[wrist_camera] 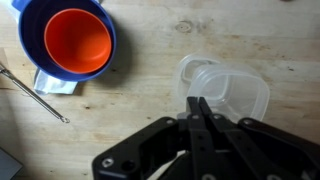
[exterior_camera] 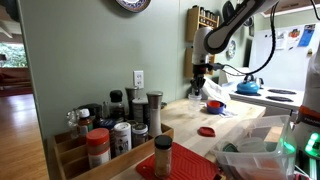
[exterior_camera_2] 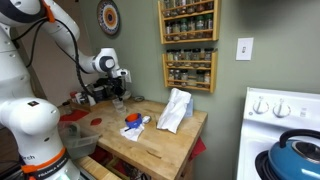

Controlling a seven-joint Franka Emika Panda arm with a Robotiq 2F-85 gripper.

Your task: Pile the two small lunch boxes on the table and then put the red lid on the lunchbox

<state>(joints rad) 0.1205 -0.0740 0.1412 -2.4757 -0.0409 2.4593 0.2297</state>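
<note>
Clear plastic lunch box (wrist_camera: 230, 92) held above another on worktop (wrist_camera: 130, 115), claw (wrist_camera: 199, 103) pinched narrow at its rim. Stacking step: confirm grip, then lower into the other lunch box.

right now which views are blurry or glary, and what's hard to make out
Wrist view: soft overall, the clear lunch box nearly melts into the pale table; the dark fingers read plainly. In an exterior view the near spice jars are blurred; the red lid is tiny but distinct.

On table (wrist_camera: 140, 95), small bowl (wrist_camera: 78, 42) inside larger bowl (wrist_camera: 28, 30); container (wrist_camera: 240, 95) beside them, apart.
</note>
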